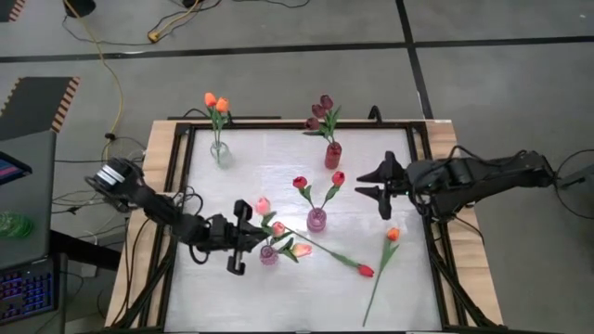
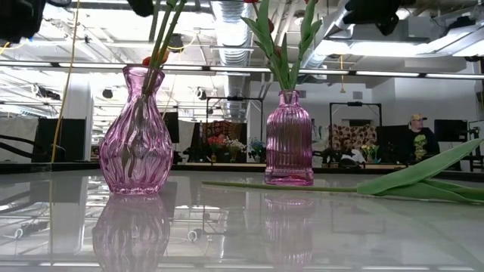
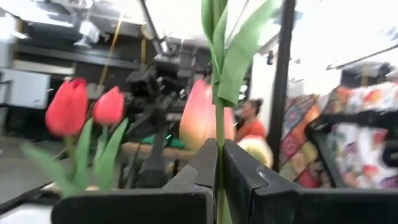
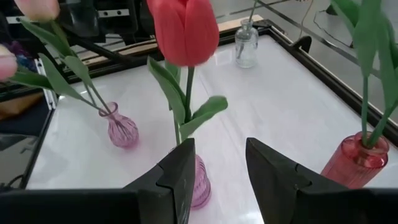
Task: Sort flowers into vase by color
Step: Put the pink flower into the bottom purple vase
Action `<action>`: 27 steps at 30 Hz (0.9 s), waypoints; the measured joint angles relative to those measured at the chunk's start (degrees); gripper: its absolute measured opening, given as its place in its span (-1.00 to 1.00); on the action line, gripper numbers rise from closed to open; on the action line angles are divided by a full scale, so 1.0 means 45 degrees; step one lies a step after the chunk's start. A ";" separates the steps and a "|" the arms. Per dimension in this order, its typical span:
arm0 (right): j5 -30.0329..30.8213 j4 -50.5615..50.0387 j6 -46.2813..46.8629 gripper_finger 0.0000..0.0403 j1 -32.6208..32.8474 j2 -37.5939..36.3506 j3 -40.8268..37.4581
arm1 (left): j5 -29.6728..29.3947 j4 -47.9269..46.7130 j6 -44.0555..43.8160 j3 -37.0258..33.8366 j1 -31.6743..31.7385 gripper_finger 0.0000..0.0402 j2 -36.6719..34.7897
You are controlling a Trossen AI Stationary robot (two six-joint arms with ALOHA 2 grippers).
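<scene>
On our glossy white desk, ringed by grey floor (a yellow cable trails at ten o'clock), the left gripper clamps a pink flower stem at seven o'clock while the right gripper hangs open at three, two flowers lying loose near five.

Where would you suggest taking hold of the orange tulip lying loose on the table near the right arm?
Grip the orange tulip at mid-stem, coming straight down from above. It lies flat and apart from the red tulip, so the thin stem fits between open fingers set across it. The right gripper is open and closest.
</scene>
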 joint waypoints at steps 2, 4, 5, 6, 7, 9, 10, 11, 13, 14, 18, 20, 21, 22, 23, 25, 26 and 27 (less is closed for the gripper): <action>-0.0001 0.0153 0.0000 -0.17 0.0000 0.0000 -0.0178 | -0.0555 0.0009 0.0056 0.0000 -0.0083 -1.00 0.0320; -0.0001 0.0352 -0.0001 -0.17 -0.0003 -0.0010 -0.0282 | -0.1073 -0.0078 0.0258 0.0000 -0.0192 -1.00 0.0498; -0.0005 0.0344 -0.0002 -0.17 -0.0002 -0.0010 -0.0307 | -0.1244 -0.0043 0.0433 0.0000 -0.0264 -1.00 0.0556; -0.0005 0.0330 -0.0005 -0.17 0.0000 -0.0017 -0.0309 | -0.1311 -0.0010 0.0621 0.0000 -0.0344 -1.00 0.0569; -0.0005 0.0357 -0.0005 -0.17 0.0000 -0.0019 -0.0309 | -0.1418 -0.0009 0.0823 0.0005 -0.0446 -1.00 0.0569; 0.0000 0.0360 -0.0005 -0.17 0.0000 -0.0019 -0.0309 | -0.1603 -0.0015 0.1266 0.0005 -0.0649 -1.00 0.0569; -0.0005 0.0360 -0.0005 -0.17 -0.0005 -0.0019 -0.0309 | -0.1725 -0.0010 0.1504 0.0005 -0.0763 -1.00 0.0569; -0.0004 0.0360 -0.0010 -0.17 -0.0005 -0.0019 -0.0309 | -0.1881 -0.0010 0.1723 0.0005 -0.0884 -1.00 0.0569; -0.0001 0.0355 -0.0010 -0.17 -0.0001 -0.0019 -0.0309 | -0.2360 -0.0015 0.2030 0.0005 -0.1137 -1.00 0.0569; -0.0003 0.0355 -0.0010 -0.17 0.0000 -0.0019 -0.0309 | -0.2589 -0.0015 0.2148 0.0005 -0.1231 -1.00 0.0569; -0.0005 0.0360 -0.0010 -0.17 -0.0005 -0.0019 -0.0309 | -0.2942 -0.0025 0.2277 0.0005 -0.1447 -1.00 0.0569; -0.0002 0.0422 -0.0015 -0.17 -0.0005 -0.0019 -0.0309 | -0.2965 -0.0027 0.2276 0.0005 -0.1462 -1.00 0.0569; -0.0005 0.0487 -0.0015 -0.17 -0.0005 -0.0019 -0.0309 | -0.2965 -0.0028 0.2272 0.0005 -0.1462 -1.00 0.0578; -0.0004 0.0536 -0.0019 -0.17 -0.0005 -0.0019 -0.0309 | -0.2970 -0.0017 0.2266 0.0010 -0.1461 -1.00 0.0615; 0.0000 0.0543 -0.0027 -0.17 -0.0005 -0.0019 -0.0309 | -0.2982 -0.0050 0.2262 0.0009 -0.1458 -1.00 0.0632; -0.0002 0.0535 -0.0044 -0.17 -0.0005 -0.0019 -0.0309 | -0.3059 -0.0055 0.2254 -0.0059 -0.1459 -1.00 0.0642; -0.0005 0.0535 -0.0044 -0.17 -0.0005 -0.0019 -0.0309 | -0.3106 -0.0017 0.2223 -0.0133 -0.1458 -1.00 0.0637; -0.0001 0.0530 -0.0044 -0.17 -0.0005 -0.0019 -0.0309 | -0.3203 -0.0023 0.2155 -0.0194 -0.1461 -1.00 0.0637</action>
